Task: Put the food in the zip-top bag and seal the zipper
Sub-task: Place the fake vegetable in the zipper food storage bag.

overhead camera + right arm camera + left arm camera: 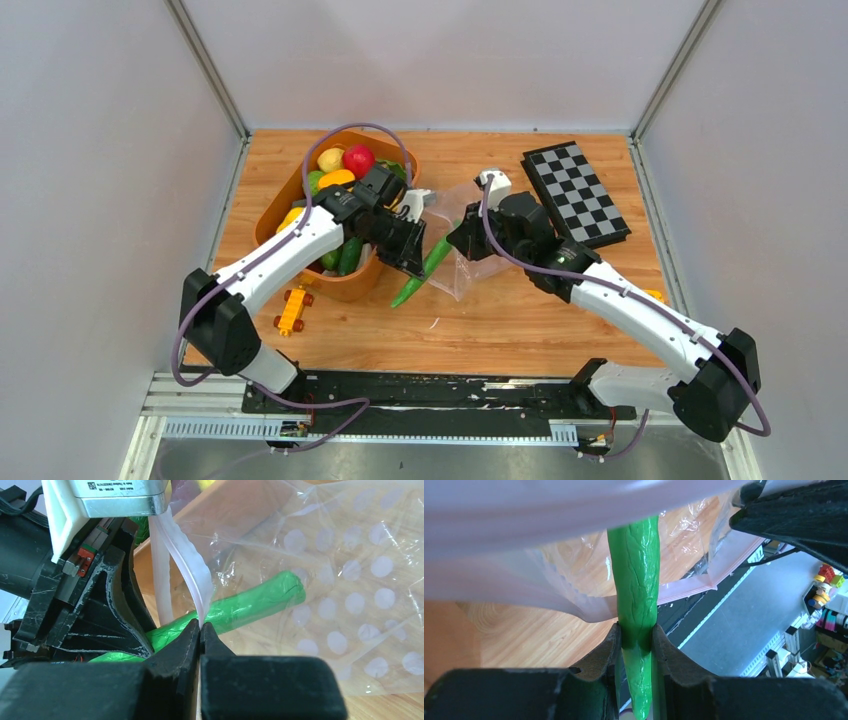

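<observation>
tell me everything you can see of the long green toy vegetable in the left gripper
The long green toy vegetable is glossy plastic, slender and slightly curved, with wrinkled vein lines and a tapered tip. The left gripper is opening around it near that pointed end. Its blunt end is pushed through the mouth of the clear zip-top bag and shows through the film; the tip lies outside.

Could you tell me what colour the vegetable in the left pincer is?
The vegetable is bright green; clearest in left wrist view.
</observation>
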`<state>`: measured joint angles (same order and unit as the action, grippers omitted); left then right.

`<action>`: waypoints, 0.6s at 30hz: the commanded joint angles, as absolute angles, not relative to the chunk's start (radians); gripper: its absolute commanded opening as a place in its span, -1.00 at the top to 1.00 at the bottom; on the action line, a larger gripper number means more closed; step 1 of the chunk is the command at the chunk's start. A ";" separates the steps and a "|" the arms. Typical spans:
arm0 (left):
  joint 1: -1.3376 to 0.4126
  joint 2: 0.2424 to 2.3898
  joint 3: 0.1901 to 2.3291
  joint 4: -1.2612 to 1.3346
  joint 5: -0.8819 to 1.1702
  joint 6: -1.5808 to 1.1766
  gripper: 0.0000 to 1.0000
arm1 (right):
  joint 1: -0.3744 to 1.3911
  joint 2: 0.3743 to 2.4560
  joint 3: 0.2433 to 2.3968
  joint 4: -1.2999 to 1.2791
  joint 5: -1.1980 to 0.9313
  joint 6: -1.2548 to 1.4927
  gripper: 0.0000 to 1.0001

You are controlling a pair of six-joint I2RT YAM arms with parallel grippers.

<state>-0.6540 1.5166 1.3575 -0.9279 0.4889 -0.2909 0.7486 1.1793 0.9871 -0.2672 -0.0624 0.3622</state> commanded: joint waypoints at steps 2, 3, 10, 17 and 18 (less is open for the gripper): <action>-0.663 1.514 1.402 -0.847 0.536 -0.290 0.37 | 0.749 1.173 0.985 -0.176 -0.076 0.412 1.00; -0.663 1.509 1.395 -0.829 0.538 -0.294 0.34 | 0.750 1.174 0.985 -0.176 -0.075 0.414 1.00; -0.663 1.469 1.359 -0.718 0.580 -0.325 -0.17 | 0.738 1.159 0.955 -0.165 -0.042 0.499 1.00; -0.663 1.382 1.355 -0.672 0.562 -0.325 -0.23 | 0.624 1.095 0.800 0.083 -0.211 0.728 1.00; -0.662 1.360 1.356 -0.662 0.545 -0.324 -0.24 | 0.613 1.084 0.779 0.123 -0.223 0.748 1.00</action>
